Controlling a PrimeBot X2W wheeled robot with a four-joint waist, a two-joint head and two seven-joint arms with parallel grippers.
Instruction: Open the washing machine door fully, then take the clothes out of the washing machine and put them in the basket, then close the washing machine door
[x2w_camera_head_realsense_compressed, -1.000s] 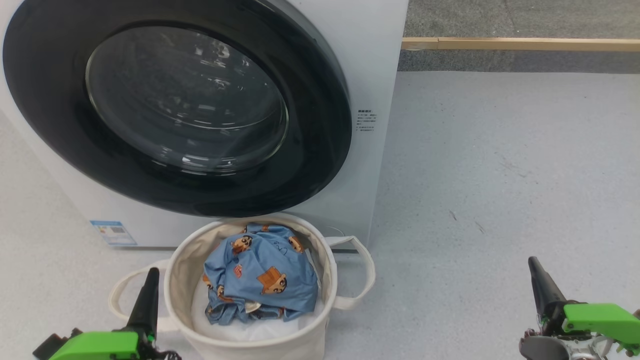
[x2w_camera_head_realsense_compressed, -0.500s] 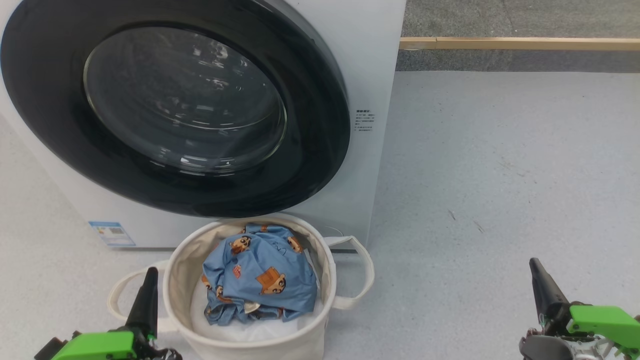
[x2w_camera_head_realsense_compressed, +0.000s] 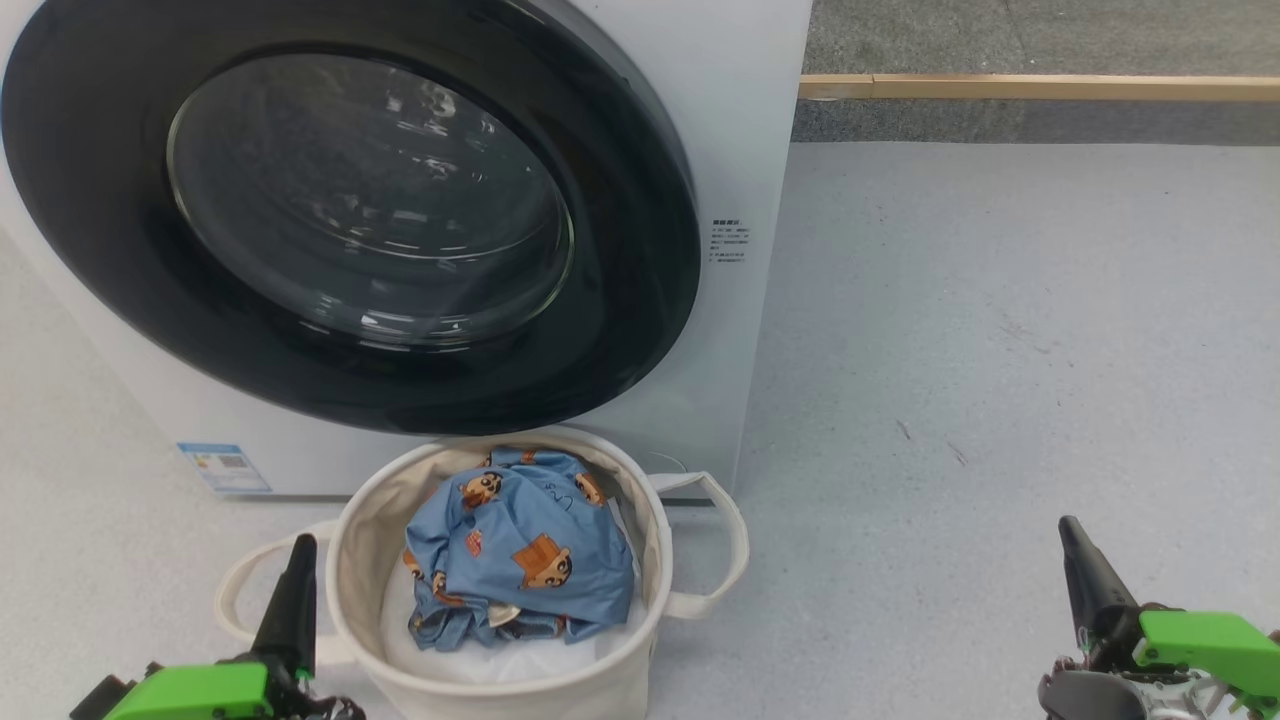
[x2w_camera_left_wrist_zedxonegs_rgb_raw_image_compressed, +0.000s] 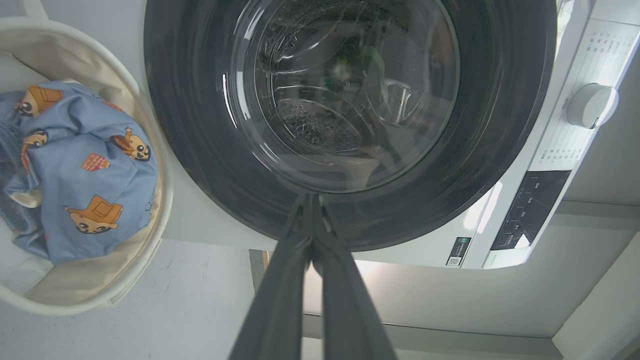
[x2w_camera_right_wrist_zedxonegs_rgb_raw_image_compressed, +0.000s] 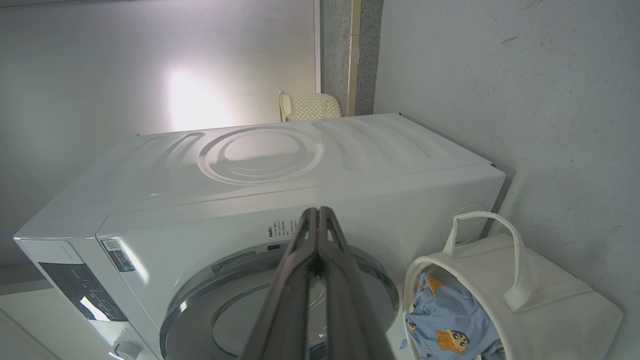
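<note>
The washing machine (x2w_camera_head_realsense_compressed: 745, 130) stands ahead with its glossy black round door (x2w_camera_head_realsense_compressed: 640, 300) shut flat against the front; the same door (x2w_camera_left_wrist_zedxonegs_rgb_raw_image_compressed: 500, 125) faces the left wrist camera. In front of it sits the cream basket (x2w_camera_head_realsense_compressed: 640, 640) holding the light blue printed clothes (x2w_camera_head_realsense_compressed: 520, 560), also visible as clothes (x2w_camera_left_wrist_zedxonegs_rgb_raw_image_compressed: 85, 170) and clothes (x2w_camera_right_wrist_zedxonegs_rgb_raw_image_compressed: 445, 320). My left gripper (x2w_camera_head_realsense_compressed: 300, 545) is shut and empty just left of the basket. Far off on the right, above bare floor, my right gripper (x2w_camera_head_realsense_compressed: 1068, 525) is shut too, holding nothing.
Grey floor (x2w_camera_head_realsense_compressed: 1000, 320) stretches to the right of the machine. A wooden strip (x2w_camera_head_realsense_compressed: 1040, 88) runs along the far wall base. The machine's dial (x2w_camera_left_wrist_zedxonegs_rgb_raw_image_compressed: 592, 105) and control panel (x2w_camera_left_wrist_zedxonegs_rgb_raw_image_compressed: 530, 210) sit along its top front. A woven pale container (x2w_camera_right_wrist_zedxonegs_rgb_raw_image_compressed: 310, 106) stands behind the machine.
The whole picture has shifted a few pixels, a slight camera move. Both grippers, door, basket and clothes stay as they were.
</note>
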